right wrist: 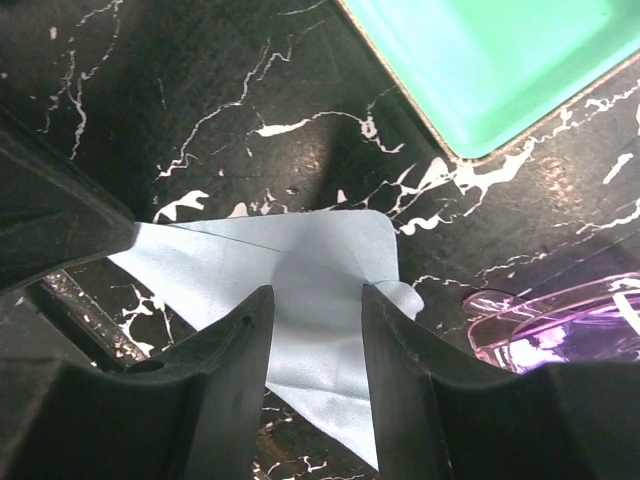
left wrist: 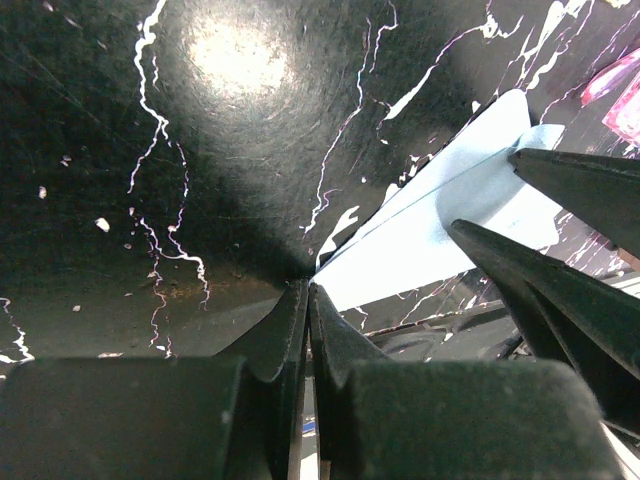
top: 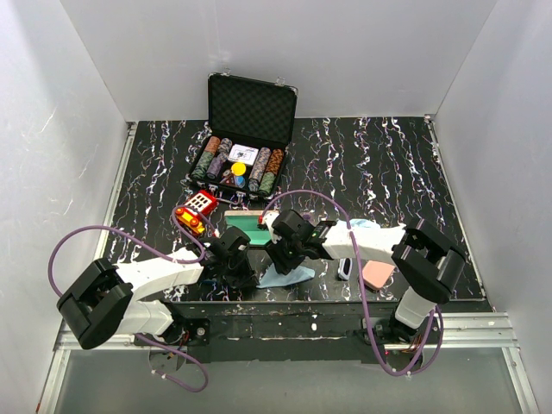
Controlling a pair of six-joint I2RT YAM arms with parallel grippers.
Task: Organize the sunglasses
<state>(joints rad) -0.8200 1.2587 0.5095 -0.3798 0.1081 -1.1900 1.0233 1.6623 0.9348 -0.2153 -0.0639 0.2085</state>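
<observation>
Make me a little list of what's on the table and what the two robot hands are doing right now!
table: black with white marbling
left gripper: shut, tips at a corner of the light blue cloth; cannot tell whether it pinches it
right gripper: open, one finger on each side over the same cloth
purple sunglasses: lying on the table beside the cloth, not held
green tray: just beyond the cloth
pink case: near edge, by the right arm
poker chip case: open, at the back
</observation>
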